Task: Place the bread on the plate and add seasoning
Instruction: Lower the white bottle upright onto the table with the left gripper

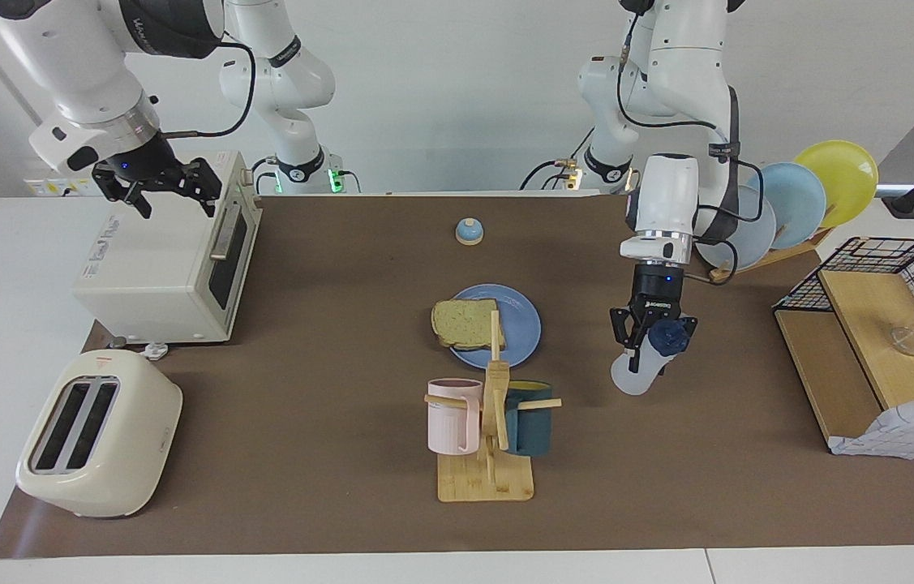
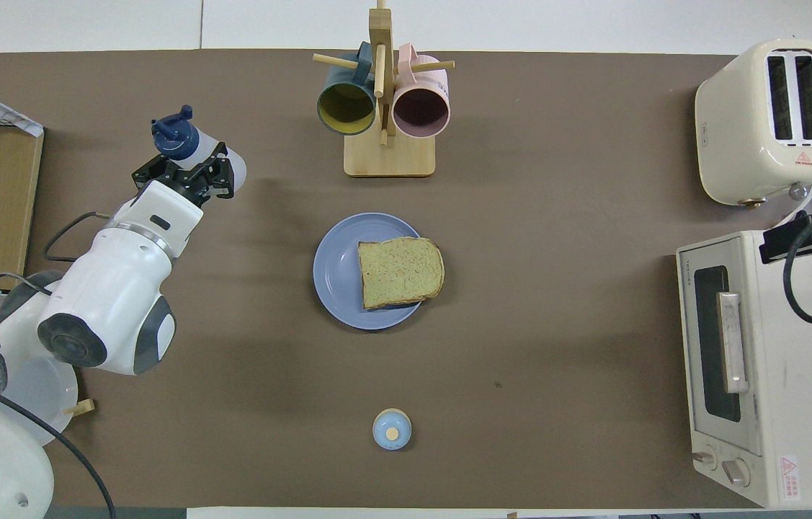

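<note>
The bread [image 1: 466, 323] lay on the plate [image 1: 523, 324]. The left gripper [image 1: 649, 345] squeezed the seasoning [image 1: 641, 367], tilted, over the mat beside the plate. The right gripper [image 1: 167, 185] hung open over the oven [image 1: 156, 264].

A white toaster oven [image 1: 169, 272] sits at the right arm's end of the table; a cream two-slot toaster [image 1: 96, 434] stands farther from the robots; a wooden mug tree [image 1: 493, 438] carries a pink mug [image 1: 452, 415] and a teal mug [image 1: 528, 418]; a small blue bell [image 1: 469, 232] rests nearer the robots.
</note>
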